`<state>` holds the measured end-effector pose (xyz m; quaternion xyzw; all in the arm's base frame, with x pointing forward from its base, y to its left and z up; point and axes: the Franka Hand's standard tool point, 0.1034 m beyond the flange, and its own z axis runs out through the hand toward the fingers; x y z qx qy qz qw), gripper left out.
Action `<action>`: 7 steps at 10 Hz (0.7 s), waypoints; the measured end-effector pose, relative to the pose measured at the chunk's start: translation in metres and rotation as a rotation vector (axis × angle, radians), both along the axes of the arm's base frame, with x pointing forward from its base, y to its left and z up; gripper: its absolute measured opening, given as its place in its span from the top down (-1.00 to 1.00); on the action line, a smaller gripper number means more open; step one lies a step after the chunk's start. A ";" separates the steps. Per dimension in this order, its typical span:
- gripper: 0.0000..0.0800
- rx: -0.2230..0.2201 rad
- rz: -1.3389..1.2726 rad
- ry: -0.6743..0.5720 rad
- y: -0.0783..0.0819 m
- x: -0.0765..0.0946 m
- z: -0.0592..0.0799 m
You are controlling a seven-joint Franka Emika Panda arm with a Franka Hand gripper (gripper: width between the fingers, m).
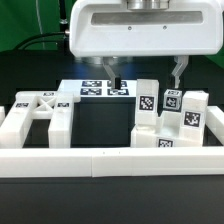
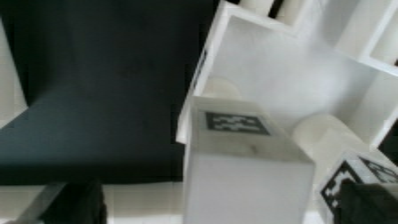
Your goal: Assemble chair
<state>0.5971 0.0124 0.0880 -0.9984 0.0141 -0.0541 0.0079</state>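
**Open hand hangs over the cluster of upright legs**

The hand (image 1: 147, 78) stands wide, its 2 dark fingers (image 1: 113, 78) well apart with the top of an upright white leg between them. It hangs above the cluster of glossy white square plastic legs and blocks (image 1: 165, 118), each bearing black-and-white tags. The cluster stands on the black tabletop (image 1: 98, 122) toward the exterior view's right.

The coming move turns on this: the cluster lies straight below the hand, and the tallest leg (image 1: 147, 102) sits roughly in the middle of the gap. At least 3 of these pieces stand on end, long axis upright, touching or just beside one another. I judge that a downward reach must set the fingers either side of 1 piece without catching its neighbours. Crowding is the main risk.

In the wrist view a tagged white block face (image 2: 237, 125) fills the middle, close under the camera. I cannot tell which piece of the cluster it belongs to.

The white plastic panel with X-shaped cross-bracing (image 1: 35, 110) lies well apart, toward the exterior view's left. The marker board (image 1: 100, 88) lies flat behind, below 1 finger. The long low white border wall (image 1: 110, 160) runs across the front, clear of a straight descent.
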 end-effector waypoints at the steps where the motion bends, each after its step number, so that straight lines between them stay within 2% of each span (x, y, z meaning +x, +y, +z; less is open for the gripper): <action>1: -0.32 0.000 0.000 0.000 0.000 0.000 0.000; 2: -0.32 0.000 0.001 0.000 0.000 0.000 0.000; 3: 0.04 0.001 0.001 0.000 0.001 0.001 0.000; 4: 0.29 0.000 0.001 0.000 0.001 0.001 0.000; 7: 0.29 0.004 -0.025 0.000 0.001 0.001 0.000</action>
